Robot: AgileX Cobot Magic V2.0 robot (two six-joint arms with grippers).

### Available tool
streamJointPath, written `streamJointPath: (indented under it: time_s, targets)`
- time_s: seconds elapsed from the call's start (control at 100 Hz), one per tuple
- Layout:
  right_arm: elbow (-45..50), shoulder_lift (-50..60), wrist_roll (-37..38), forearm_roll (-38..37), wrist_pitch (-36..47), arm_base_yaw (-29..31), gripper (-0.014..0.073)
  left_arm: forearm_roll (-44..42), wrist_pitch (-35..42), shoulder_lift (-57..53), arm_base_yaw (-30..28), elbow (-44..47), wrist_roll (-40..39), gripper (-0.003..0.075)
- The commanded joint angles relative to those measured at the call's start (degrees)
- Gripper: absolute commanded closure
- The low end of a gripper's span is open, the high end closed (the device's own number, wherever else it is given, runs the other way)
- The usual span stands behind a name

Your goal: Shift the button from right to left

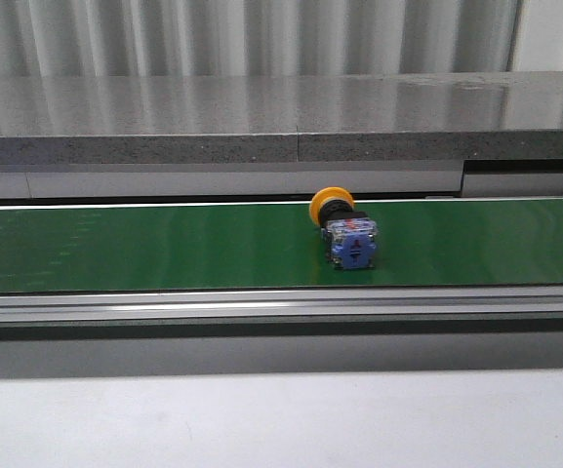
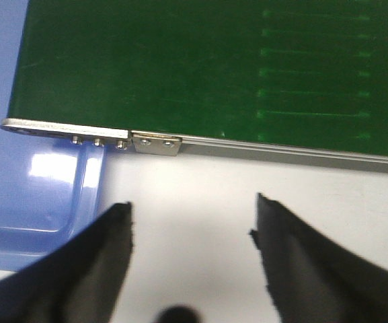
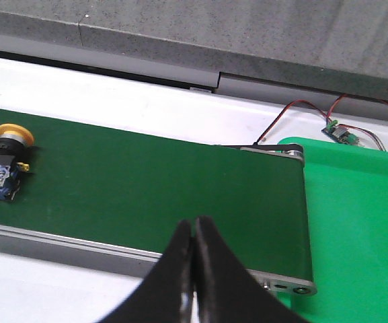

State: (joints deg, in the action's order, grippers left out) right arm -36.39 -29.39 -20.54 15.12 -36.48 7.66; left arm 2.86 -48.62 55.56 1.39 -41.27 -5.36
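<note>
— Where is the button point(image 1: 345, 234)?

— On its side on the green belt point(image 1: 144, 249), near the far edge, yellow cap away from the front camera, blue block toward it. Nothing touches it.

— The right gripper point(image 3: 194, 235)?

— Fingers pressed together, holding nothing, over the belt's near edge, well apart from the button; a green tray point(image 3: 362, 222) sits past the belt's end.

— The left gripper point(image 2: 192, 222)?

— Fingers spread, empty, above white table point(image 2: 247, 195) beside the belt's other end, next to a blue tray point(image 2: 32, 195).
</note>
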Motion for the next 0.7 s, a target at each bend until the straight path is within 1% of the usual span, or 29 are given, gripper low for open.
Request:
streamJointPath:
  time_s: [0.0, 0.02, 0.05, 0.21, 0.44, 0.69]
  targets:
    - [-1.3, -0.2, -0.49, 0.95, 3.69, 0.08, 0.0661, 0.81, 2.8, -0.43, 0.37, -2.05, 0.26, 0.0042]
    - [-1.3, -0.2, -0.49, 0.95, 3.69, 0.08, 0.0661, 0.81, 2.8, -0.43, 0.37, -2.05, 0.26, 0.0018]
    - [-1.3, -0.2, -0.49, 0.95, 3.69, 0.08, 0.0661, 0.81, 2.8, -0.43, 0.37, -2.05, 0.26, 0.001]
    - [-1.3, -0.2, -0.49, 0.95, 3.69, 0.08, 0.0661, 1.29, 2.8, -0.43, 0.37, -2.05, 0.26, 0.0069]
    - [-1.3, -0.2, -0.49, 0.95, 3.69, 0.08, 0.0661, 2.39, 3.68, -0.4, 0.37, -2.47, 0.26, 0.0069]
    - [-1.3, -0.2, -0.49, 0.95, 3.69, 0.08, 0.0661, 2.53, 3.58, 0.4, 0.37, -5.77, 0.26, 0.007]
